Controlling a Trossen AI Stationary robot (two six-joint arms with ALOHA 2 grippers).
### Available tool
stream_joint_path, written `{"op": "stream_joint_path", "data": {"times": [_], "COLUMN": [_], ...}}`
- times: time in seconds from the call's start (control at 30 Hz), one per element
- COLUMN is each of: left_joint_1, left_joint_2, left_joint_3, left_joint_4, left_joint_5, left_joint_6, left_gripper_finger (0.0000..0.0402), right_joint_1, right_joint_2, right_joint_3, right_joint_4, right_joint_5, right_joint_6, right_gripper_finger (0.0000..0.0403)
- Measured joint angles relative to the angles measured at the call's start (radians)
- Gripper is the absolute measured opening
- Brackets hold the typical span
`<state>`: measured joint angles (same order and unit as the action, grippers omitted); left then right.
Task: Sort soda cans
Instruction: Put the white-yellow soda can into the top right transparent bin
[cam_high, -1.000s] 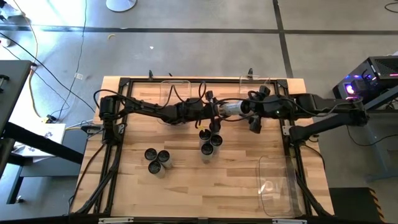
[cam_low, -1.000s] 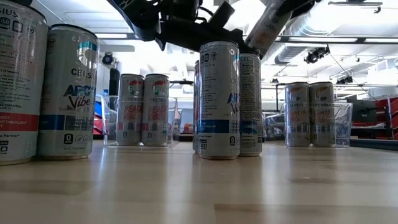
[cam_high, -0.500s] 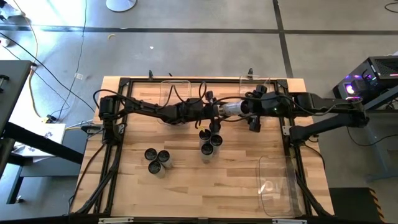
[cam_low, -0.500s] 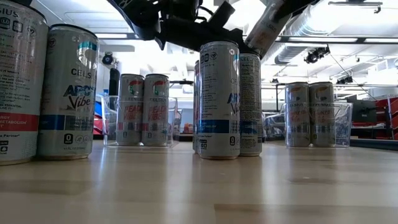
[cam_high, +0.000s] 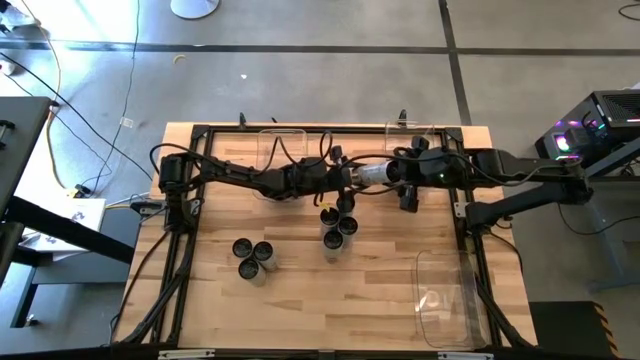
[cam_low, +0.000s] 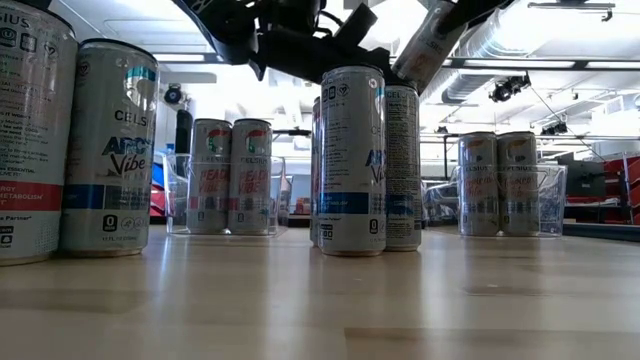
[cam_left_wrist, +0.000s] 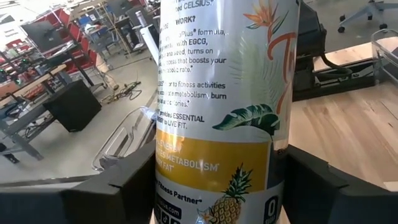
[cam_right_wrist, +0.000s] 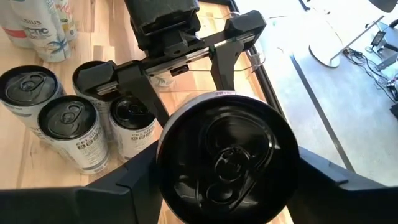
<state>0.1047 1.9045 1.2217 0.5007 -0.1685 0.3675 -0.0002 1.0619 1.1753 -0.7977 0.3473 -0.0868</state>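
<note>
Silvery pineapple-label soda can midair at 12 o'clock of table, both left gripper and right gripper seemingly clamped on it; four-can cluster just below.

Two black jointed arms w/ loose black cables (matte)

A light wooden counter with a black frame along its edges stands on a grey concrete floor crossed by dark seams and loose cables. One clear plastic bin lies near the counter's front right corner, and two more clear bins sit along its far edge. A black device with purple lights stands off the counter's right side.
</note>
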Motion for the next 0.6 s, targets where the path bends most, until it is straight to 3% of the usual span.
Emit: {"op": "stream_joint_path", "data": {"times": [0.2, 0.37, 0.6], "left_joint_1": [0.023, 0.043, 0.038], "left_joint_2": [-0.012, -0.024, -0.080], "left_joint_3": [0.002, 0.000, 0.000], "left_joint_4": [-0.020, -0.060, -0.126], "left_joint_5": [-0.042, -0.106, -0.208], "left_joint_6": [-0.055, -0.068, -0.047], "left_gripper_finger": [0.0320, 0.0336, 0.0338], "right_joint_1": [0.001, -0.036, -0.328], "right_joint_2": [0.000, -0.003, -0.003], "right_joint_3": [0.075, 0.172, 0.211], "right_joint_4": [-0.085, -0.274, -0.403], "right_joint_5": [0.093, 0.212, 0.128], "right_joint_6": [0.104, 0.177, 0.194], "right_gripper_finger": [0.0242, 0.0242, 0.0242]}}
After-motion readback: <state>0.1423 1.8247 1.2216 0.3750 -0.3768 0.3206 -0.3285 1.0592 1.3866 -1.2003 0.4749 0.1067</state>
